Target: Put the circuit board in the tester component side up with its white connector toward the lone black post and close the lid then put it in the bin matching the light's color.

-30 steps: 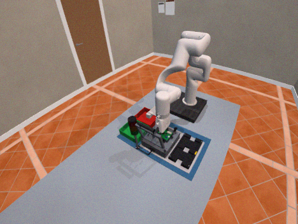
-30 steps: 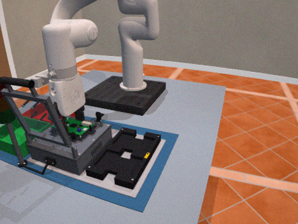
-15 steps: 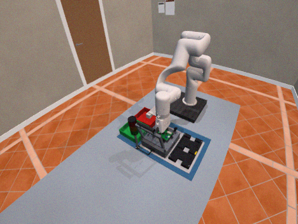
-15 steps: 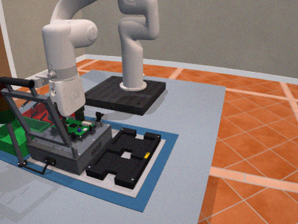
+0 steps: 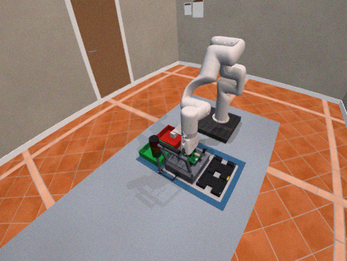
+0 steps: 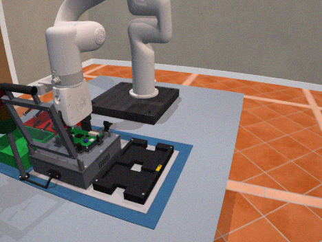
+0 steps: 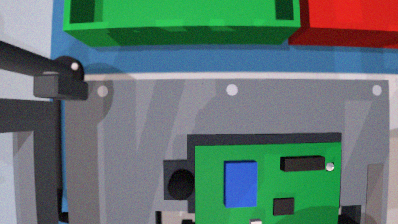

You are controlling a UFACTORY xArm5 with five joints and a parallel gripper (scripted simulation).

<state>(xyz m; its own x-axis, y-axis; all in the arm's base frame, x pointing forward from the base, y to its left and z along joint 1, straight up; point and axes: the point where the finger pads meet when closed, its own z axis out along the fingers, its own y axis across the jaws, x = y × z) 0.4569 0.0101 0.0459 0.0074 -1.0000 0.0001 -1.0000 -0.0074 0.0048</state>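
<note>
One faint, unreadable logo marks the claw [image 5: 188, 153] [image 6: 78, 127], its fingers wide; whether they grip, I cannot tell. Exterior view: the green circuit board [image 5: 193, 157] [image 6: 82, 137] [image 7: 267, 185] lies on the tester [image 5: 181, 170] [image 6: 103, 151] [image 7: 150, 112], at ten o'clock from the black tray [image 5: 211, 179] [image 6: 137, 180].

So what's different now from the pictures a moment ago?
Nothing visibly changed. The gripper is still low at the circuit board, with no visible grasp or release. The board still lies in the tester, and the lid is still raised.
</note>
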